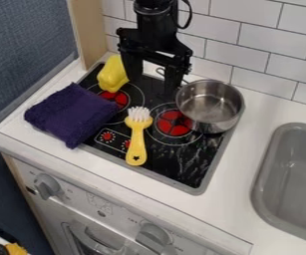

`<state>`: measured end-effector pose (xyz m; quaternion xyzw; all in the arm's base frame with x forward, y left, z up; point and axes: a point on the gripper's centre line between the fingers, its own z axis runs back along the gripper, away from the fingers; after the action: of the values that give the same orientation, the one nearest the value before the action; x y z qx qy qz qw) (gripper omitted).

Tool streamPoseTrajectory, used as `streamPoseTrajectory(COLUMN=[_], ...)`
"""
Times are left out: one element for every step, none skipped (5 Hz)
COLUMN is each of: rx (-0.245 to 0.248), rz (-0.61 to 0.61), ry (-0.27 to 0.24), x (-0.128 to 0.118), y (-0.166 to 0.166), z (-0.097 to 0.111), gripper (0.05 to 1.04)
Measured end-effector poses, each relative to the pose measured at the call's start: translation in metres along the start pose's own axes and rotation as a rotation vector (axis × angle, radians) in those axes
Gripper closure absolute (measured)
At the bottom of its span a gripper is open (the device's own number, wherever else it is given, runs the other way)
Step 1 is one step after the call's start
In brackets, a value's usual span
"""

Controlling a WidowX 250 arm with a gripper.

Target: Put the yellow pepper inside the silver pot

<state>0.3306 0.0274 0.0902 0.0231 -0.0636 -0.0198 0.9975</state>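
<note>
Right now, we are seeing the black end effector (153,85) hanging over the rear of the black stovetop (198,159), its two fingers standing wide with a gap between them. Just beside the finger on the view's left, we are finding the yellow pepper (113,73), which is lying outside the pot at the rear left of the stovetop; we are not able to tell whether it is touching that finger. On the other side, the silver pot (210,105) is standing upright at the rear right, its open top facing up. Moving outward, we are spotting a yellow brush (137,144) lying between the two red burner centres, its white bristles pointing toward the rear and its handle toward the front. A folded purple towel (71,113) is resting in front of the pepper, overlapping the stovetop's left side and the white counter (231,204). Farther right, we are looking at a grey sink (265,167), set into the counter. White wall tiles (238,52) are running behind everything, and grey knobs (47,187) are sticking out from the front panel below.
</note>
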Motion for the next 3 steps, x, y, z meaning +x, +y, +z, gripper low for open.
streamPoseTrajectory(rx=[-0.003,0.001,0.016], rz=[0.001,0.056,0.131], ry=[0.026,0.028,0.002], x=[-0.002,-0.001,0.009], y=[-0.001,0.016,0.048], z=[-0.009,-0.015,-0.014], gripper=[0.079,0.079,0.079])
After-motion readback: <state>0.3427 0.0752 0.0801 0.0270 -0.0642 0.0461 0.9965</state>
